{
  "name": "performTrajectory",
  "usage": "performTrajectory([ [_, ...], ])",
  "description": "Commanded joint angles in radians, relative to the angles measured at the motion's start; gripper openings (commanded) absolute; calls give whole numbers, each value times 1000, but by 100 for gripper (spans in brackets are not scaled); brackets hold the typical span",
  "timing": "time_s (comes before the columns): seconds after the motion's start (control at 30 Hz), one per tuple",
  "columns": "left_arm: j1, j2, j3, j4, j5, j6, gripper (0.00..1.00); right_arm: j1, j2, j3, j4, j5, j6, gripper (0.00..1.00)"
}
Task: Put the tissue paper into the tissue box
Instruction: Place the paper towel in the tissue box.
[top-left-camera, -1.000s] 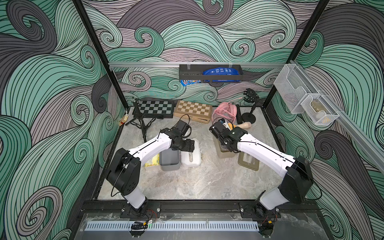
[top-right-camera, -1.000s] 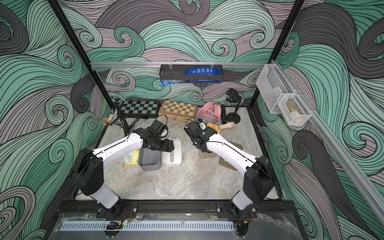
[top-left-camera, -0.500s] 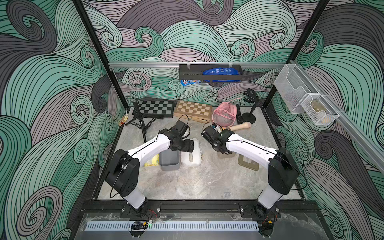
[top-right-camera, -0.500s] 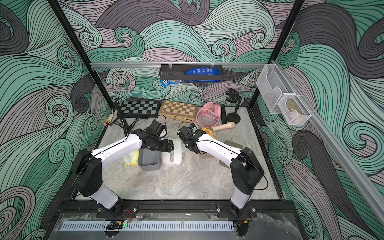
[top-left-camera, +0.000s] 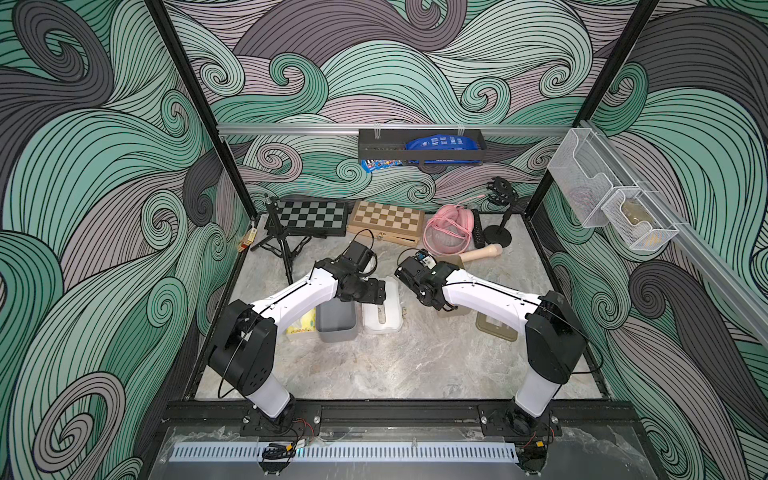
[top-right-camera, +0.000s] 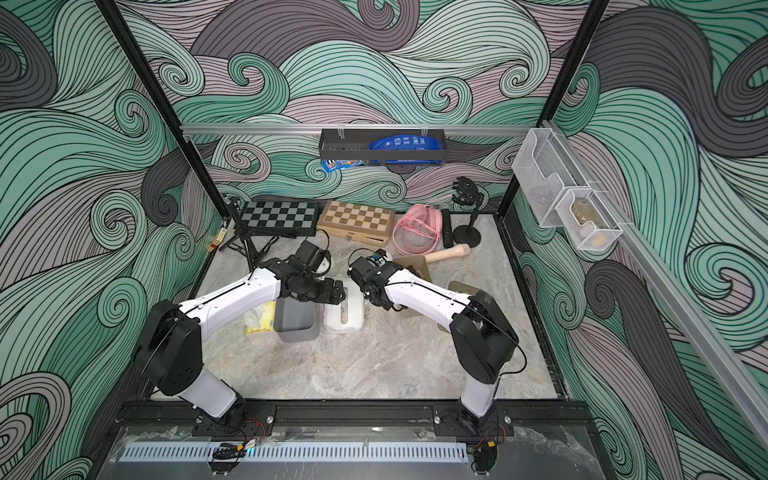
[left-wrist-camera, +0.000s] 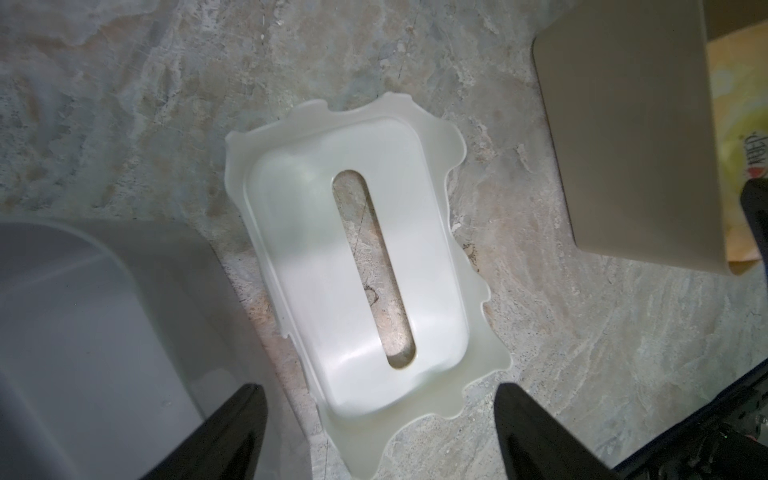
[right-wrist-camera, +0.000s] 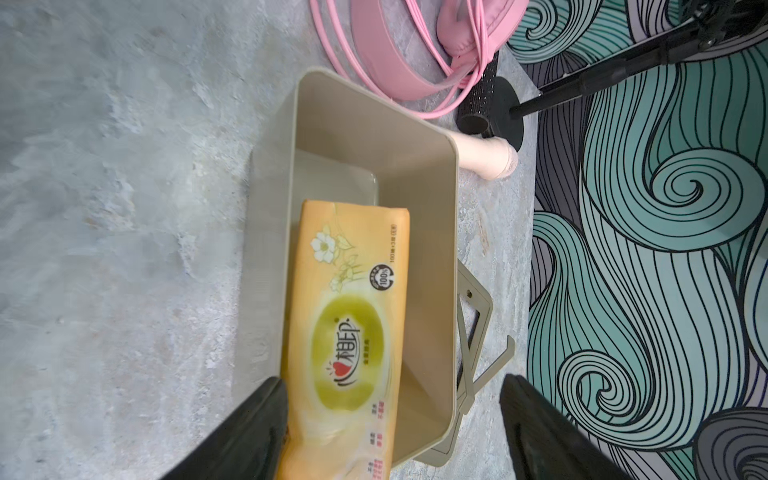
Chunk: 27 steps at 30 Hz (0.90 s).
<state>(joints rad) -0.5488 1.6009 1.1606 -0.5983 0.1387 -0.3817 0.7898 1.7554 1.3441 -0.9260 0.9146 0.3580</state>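
Top views first. Got both arms folded in toward the middle of the tabletop. Can see the left gripper (top-left-camera: 380, 291) hanging over the back end of a white slotted lid (top-left-camera: 384, 320). Just beside that lid, on the side toward the left edge, a grey box (top-left-camera: 336, 322), then a second yellow pack (top-left-camera: 301, 326) tucked against the grey box. Beige tissue box (top-right-camera: 415, 268) mostly buried under the right arm (top-left-camera: 478, 291), a bit right of centre. Matching beige lid (top-left-camera: 496, 328) flat on the tabletop closer to the right edge. Can't make out either set of jaws from up here.

Left wrist view: left gripper's jaws spread wide, nothing between them, white slotted lid straight below on the bare marble. Also catching a corner of the grey box and a wall of the tissue box with some yellow wrapper peeking behind it.

Right wrist view: right gripper (right-wrist-camera: 395, 379) spread wide too. Tissue pack (right-wrist-camera: 353, 324) lying lengthwise in the tissue box, far end down inside, near end poking out over the rim. Looks to be brushing one finger (right-wrist-camera: 257, 428), with the other finger well clear, so not clamped. Pink headphones (right-wrist-camera: 386, 45) behind the box.
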Motion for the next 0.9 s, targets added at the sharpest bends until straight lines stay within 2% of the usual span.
performTrajectory([
  [0.0, 12, -17, 5, -14, 7, 17, 89, 22, -71, 50, 0, 27, -1, 86],
  [0.13, 10, -3, 33, -13, 17, 17, 89, 26, -153, 45, -1, 14, -1, 87],
  [0.27, 11, 11, 65, -13, 34, 15, 89, -47, -209, -3, 2, -62, 19, 83],
  [0.37, 10, 28, 101, -10, 67, 25, 89, -123, -262, -77, 59, -194, 5, 72],
  [0.57, -10, 76, 192, -44, 75, 31, 89, -297, -377, -272, 273, -543, -4, 50],
  [0.87, -21, 93, 208, -79, 62, 32, 89, -415, -410, -371, 463, -829, -17, 50],
])
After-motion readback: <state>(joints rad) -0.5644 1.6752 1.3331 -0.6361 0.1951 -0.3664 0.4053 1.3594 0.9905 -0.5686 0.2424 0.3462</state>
